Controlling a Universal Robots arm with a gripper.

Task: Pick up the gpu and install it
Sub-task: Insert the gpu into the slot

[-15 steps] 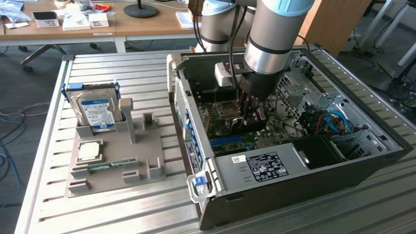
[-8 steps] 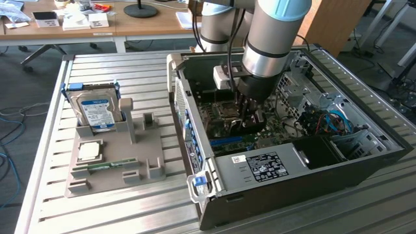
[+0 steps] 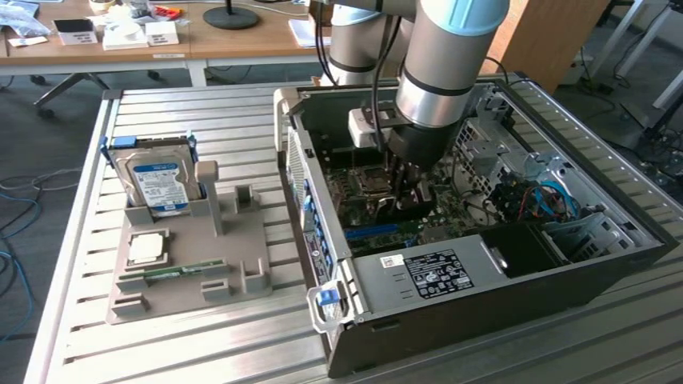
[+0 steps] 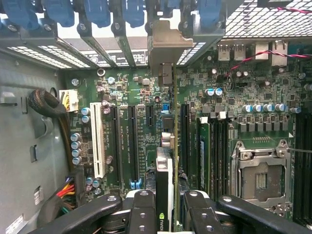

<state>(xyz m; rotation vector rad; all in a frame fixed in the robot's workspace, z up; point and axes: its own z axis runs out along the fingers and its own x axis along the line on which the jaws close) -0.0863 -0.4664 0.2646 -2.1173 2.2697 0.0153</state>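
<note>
Gpu [image 4: 164,170] edge-on within pincer [image 4: 168,207] grip

The arm [image 3: 440,72] reached down at centre frame into the open computer case [image 3: 597,264], its gripper [image 3: 411,186] low over the motherboard [image 3: 353,192] with the gpu [image 3: 414,206] a dark block at its tip. At the frame's left, a grey tray [image 3: 251,240] on the slatted table [image 3: 213,344] carried an upright hard drive [image 3: 158,186], a processor [image 3: 146,248] and a memory stick [image 3: 184,270].

The arm [image 3: 443,72] points steeply downward, wrist vertical. The gripper [image 3: 411,192] has its fingers [image 4: 142,212] closed against both faces of the gpu [image 4: 164,175].
</note>
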